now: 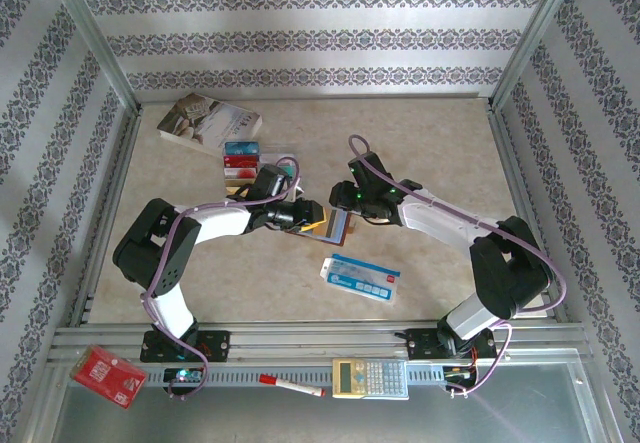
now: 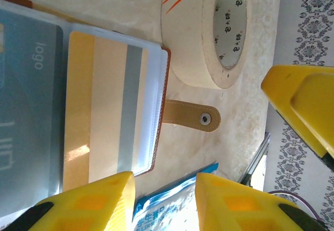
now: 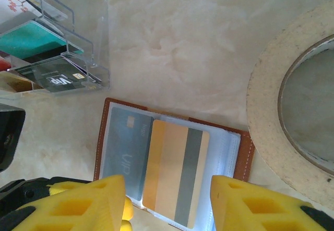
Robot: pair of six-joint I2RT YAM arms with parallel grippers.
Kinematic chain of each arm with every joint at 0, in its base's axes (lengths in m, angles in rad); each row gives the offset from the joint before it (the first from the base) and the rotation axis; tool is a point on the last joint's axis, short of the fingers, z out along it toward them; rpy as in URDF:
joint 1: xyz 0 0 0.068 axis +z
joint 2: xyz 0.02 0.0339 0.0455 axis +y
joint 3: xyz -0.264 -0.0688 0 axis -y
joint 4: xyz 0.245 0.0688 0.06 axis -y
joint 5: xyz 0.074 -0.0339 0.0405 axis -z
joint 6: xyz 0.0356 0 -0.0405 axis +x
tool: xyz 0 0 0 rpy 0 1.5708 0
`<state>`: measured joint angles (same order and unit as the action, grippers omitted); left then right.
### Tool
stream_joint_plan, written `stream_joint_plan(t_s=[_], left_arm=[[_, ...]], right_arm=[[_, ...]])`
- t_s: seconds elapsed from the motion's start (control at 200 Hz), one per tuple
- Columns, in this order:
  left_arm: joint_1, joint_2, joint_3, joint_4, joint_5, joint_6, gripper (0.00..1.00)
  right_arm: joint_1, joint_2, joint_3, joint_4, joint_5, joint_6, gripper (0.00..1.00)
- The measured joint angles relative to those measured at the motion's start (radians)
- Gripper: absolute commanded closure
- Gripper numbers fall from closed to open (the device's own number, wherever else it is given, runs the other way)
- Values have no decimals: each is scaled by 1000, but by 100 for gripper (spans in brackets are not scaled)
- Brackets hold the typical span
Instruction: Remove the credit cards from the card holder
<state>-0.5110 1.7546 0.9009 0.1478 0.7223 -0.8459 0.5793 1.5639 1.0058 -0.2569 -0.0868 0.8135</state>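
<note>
The reddish-brown card holder [image 1: 335,226] lies open on the table between my two grippers. In its clear sleeves [image 3: 224,153] I see a grey-blue card [image 3: 122,153] marked VIP and a yellow-gold card [image 3: 175,173] with a grey stripe, both among the credit cards. The gold card [image 2: 104,106] lies across the holder's right page [image 2: 154,85]. My left gripper [image 2: 166,199] hovers at the holder's edge, open, with nothing between its yellow fingers [image 2: 94,202]. My right gripper [image 3: 168,202] is open above the holder, its fingers to either side of the gold card.
A clear rack [image 3: 62,59] holding several cards stands beside the holder. A tape roll [image 2: 209,33] lies close on the other side. A blue-and-white packet [image 1: 360,276] lies nearer the arms, a book [image 1: 208,121] at the back left. A red packet [image 1: 108,375], pen [image 1: 292,384] and calculator [image 1: 370,377] sit on the front rail.
</note>
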Motion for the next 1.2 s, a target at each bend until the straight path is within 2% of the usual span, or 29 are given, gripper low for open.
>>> stream_joint_plan(t_s=[0.21, 0.719, 1.199], left_arm=[[3, 2, 2, -10, -15, 6, 65], [48, 32, 27, -98, -90, 15, 73], [48, 95, 41, -114, -95, 27, 74]], right_arm=[[0, 0, 0, 0, -1, -3, 54], [73, 182, 1, -16, -12, -22, 77], [73, 226, 14, -14, -13, -24, 77]])
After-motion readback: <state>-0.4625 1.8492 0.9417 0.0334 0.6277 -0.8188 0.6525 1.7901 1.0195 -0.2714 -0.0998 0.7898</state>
